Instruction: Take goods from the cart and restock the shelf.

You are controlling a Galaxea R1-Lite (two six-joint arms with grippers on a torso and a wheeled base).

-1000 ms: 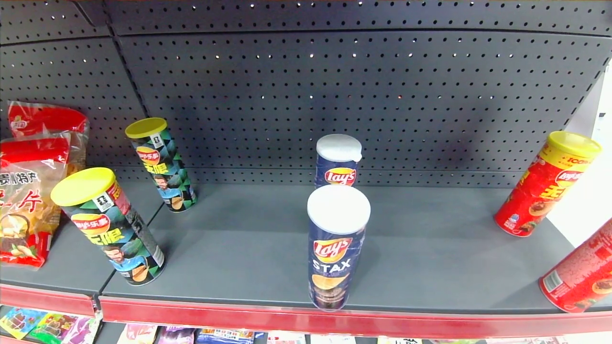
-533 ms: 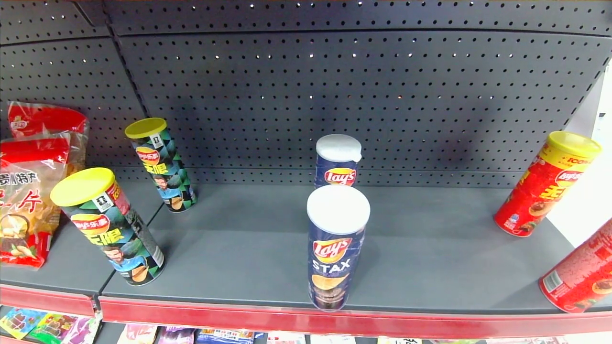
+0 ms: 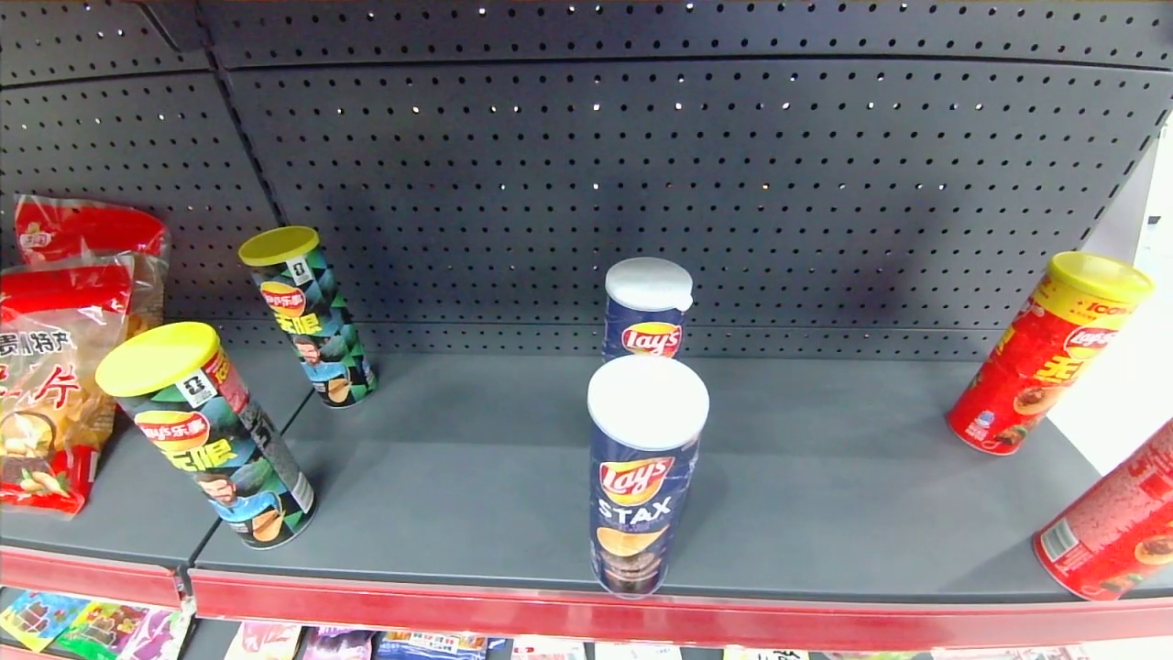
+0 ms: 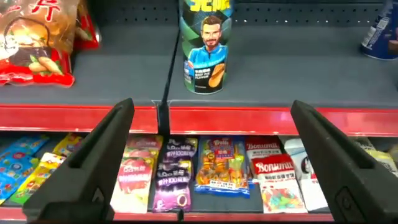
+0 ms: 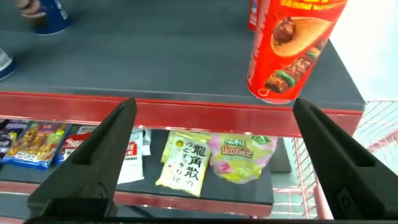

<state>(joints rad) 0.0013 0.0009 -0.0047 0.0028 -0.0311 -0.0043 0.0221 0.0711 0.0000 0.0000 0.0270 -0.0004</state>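
Left pincer [image 4: 211, 106]: spread wide and empty, level with the red front edge of the shelf [image 3: 825, 495], facing one of the green cans [image 4: 205, 50].
Right pincer [image 5: 214, 104]: also wide and empty, at the same red edge, near one of the red cans [image 5: 289, 46].
Stock: six cans stand on the shelf in three front-to-back pairs: green cans, blue cans [image 3: 646, 472], red cans. Snack bags [image 3: 55, 367] lie at the far left.
Cart: the pink wire mesh [image 5: 373, 162] past the shelf end is probably it; its goods are hidden.
Done: apparently several cans are placed.
Remaining: broad bare stretches separate the pairs, and the next item must come from the cart.
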